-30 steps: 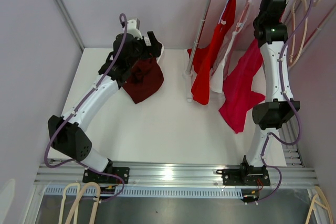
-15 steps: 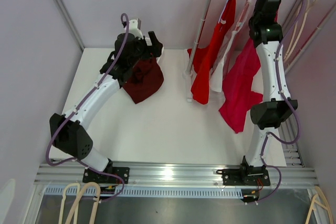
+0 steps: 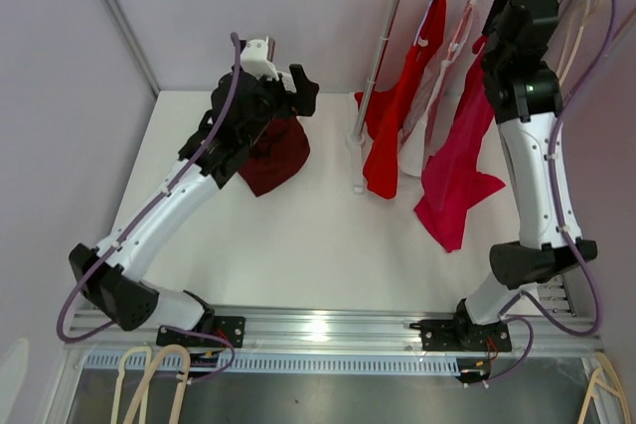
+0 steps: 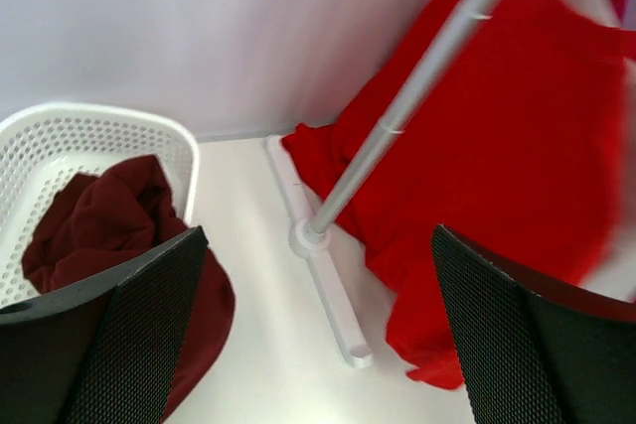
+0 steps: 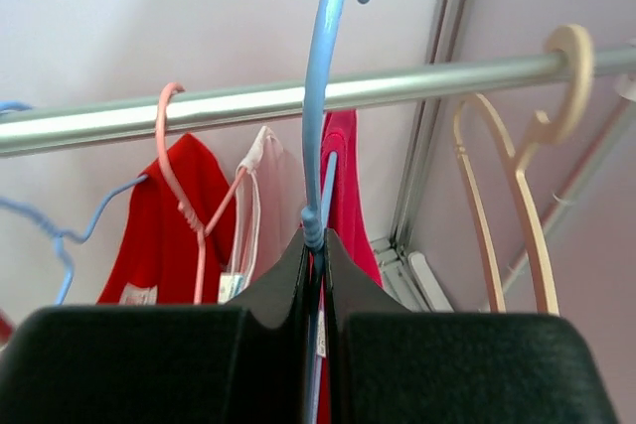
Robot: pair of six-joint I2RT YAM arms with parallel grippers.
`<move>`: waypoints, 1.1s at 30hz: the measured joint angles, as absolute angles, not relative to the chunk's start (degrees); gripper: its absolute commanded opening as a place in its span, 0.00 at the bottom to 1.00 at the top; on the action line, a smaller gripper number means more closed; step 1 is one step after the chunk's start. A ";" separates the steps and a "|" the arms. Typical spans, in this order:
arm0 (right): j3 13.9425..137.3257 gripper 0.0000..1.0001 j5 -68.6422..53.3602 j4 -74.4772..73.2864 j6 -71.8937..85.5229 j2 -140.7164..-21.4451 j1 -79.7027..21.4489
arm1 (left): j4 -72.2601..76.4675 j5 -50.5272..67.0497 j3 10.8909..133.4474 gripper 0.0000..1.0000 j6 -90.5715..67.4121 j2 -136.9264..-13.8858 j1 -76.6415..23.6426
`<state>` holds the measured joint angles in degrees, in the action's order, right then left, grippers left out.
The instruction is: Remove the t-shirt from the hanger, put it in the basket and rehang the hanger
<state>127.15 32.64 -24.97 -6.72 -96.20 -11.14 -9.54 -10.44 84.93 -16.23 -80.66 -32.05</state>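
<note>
Right gripper (image 5: pixel 316 245) clamped on the neck of the blue hanger (image 5: pixel 319 96), just below the rail (image 5: pixel 199 106), hook crossing in front of it. Crimson t-shirt (image 3: pixel 459 161) on that hanger, draped down from the rail toward the table (image 3: pixel 298 235). Left of the rail's post (image 4: pixel 393 116), left gripper (image 4: pixel 318 345) with fingers spread wide, gripping nothing, over the white basket (image 4: pixel 60 136) and its maroon garment (image 4: pixel 99 215).
</note>
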 measured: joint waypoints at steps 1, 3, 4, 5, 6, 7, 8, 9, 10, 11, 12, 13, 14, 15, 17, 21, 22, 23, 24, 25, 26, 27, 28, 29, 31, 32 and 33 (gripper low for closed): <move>126.02 0.00 33.23 -25.28 -6.11 -94.56 -11.60 | -9.50 -11.22 84.75 1.00 -15.62 -79.40 -33.52; 122.65 0.00 34.39 -25.47 -4.64 -90.85 -12.27 | -9.41 -12.40 83.99 0.99 -14.66 -76.97 -36.42; 120.42 0.00 35.22 -25.61 -3.79 -88.84 -12.38 | -9.15 -12.75 83.22 0.99 -14.24 -75.68 -37.93; 118.32 0.00 36.32 -26.33 -2.68 -86.85 -12.53 | -9.08 -12.97 82.39 1.00 -13.76 -74.46 -39.46; 116.86 0.00 37.28 -27.03 -1.58 -85.36 -12.60 | -8.95 -13.19 81.36 0.99 -13.23 -73.23 -41.08; 115.77 0.00 38.35 -28.12 -0.14 -84.23 -12.62 | -8.69 -13.23 80.34 1.00 -12.75 -72.14 -42.41; 114.98 0.00 39.64 -29.93 1.78 -83.24 -12.71 | -8.38 -13.32 79.02 0.99 -12.25 -71.07 -44.03; 114.43 0.00 40.71 -31.77 3.53 -82.52 -12.71 | -8.21 -13.41 77.54 1.00 -11.73 -69.89 -45.76; 113.86 0.00 41.80 -33.85 5.56 -81.91 -12.80 | -8.12 -13.41 76.31 0.99 -11.18 -68.88 -47.48; 112.97 0.00 42.87 -35.51 7.70 -81.19 -13.02 | -8.01 -13.74 75.11 0.99 -10.39 -68.01 -49.58; 111.66 0.00 43.81 -37.52 9.93 -80.31 -13.39 | -7.68 -14.44 73.76 0.99 -9.54 -67.05 -52.23; 110.19 0.00 44.51 -38.89 11.77 -79.37 -13.89 | -7.25 -14.87 72.47 1.00 -8.43 -66.15 -54.87; 107.96 0.00 44.82 -40.07 13.69 -78.08 -14.55 | -6.31 -15.27 70.72 1.00 -7.31 -65.21 -58.06; 105.69 0.00 44.77 -41.60 15.31 -76.66 -15.29 | -4.56 -16.21 68.23 0.99 -6.17 -64.01 -61.56; 102.67 0.00 44.51 -44.34 18.06 -74.24 -16.69 | -1.89 -16.49 63.44 0.99 -4.47 -61.84 -67.42; 100.33 0.00 43.35 -48.53 22.68 -69.78 -19.05 | 6.11 -16.12 52.53 0.99 -2.68 -58.94 -74.83; 99.83 0.00 43.03 -49.04 23.55 -68.51 -19.57 | 8.62 -16.14 50.28 0.99 -2.42 -59.07 -75.90; 99.31 0.00 42.72 -49.47 24.21 -67.07 -20.08 | 10.57 -16.19 48.60 1.00 -2.26 -59.51 -76.79; 99.09 0.00 42.48 -49.91 24.71 -65.95 -20.43 | 12.69 -16.49 47.20 1.00 -1.91 -60.38 -77.71; 99.07 0.00 42.28 -50.19 25.08 -65.04 -20.71 | 14.57 -16.84 46.41 1.00 -1.43 -61.49 -78.54; 99.07 0.00 42.06 -50.41 25.50 -64.10 -20.97 | 16.56 -17.41 45.84 1.00 -0.97 -62.87 -79.50; 99.13 0.00 41.89 -50.70 25.87 -63.42 -21.15 | 18.63 -17.91 45.52 1.00 -0.36 -64.62 -80.55; 99.15 0.00 41.67 -50.98 26.15 -62.87 -21.26 | 20.49 -18.17 45.47 0.99 0.25 -66.24 -81.41; 99.18 0.00 41.50 -51.33 26.44 -62.41 -21.39 | 22.50 -18.55 45.39 1.00 0.95 -67.88 -82.15; 99.24 0.00 41.12 -52.05 26.85 -62.02 -21.76 | 26.63 -19.20 45.32 0.99 2.42 -70.98 -83.15; 99.24 0.00 41.06 -52.34 27.00 -62.02 -21.91 | 28.58 -19.33 45.30 1.00 3.16 -72.29 -83.59; 99.24 0.00 41.01 -52.51 27.05 -62.02 -22.06 | 30.39 -19.38 45.32 1.00 3.99 -73.45 -83.94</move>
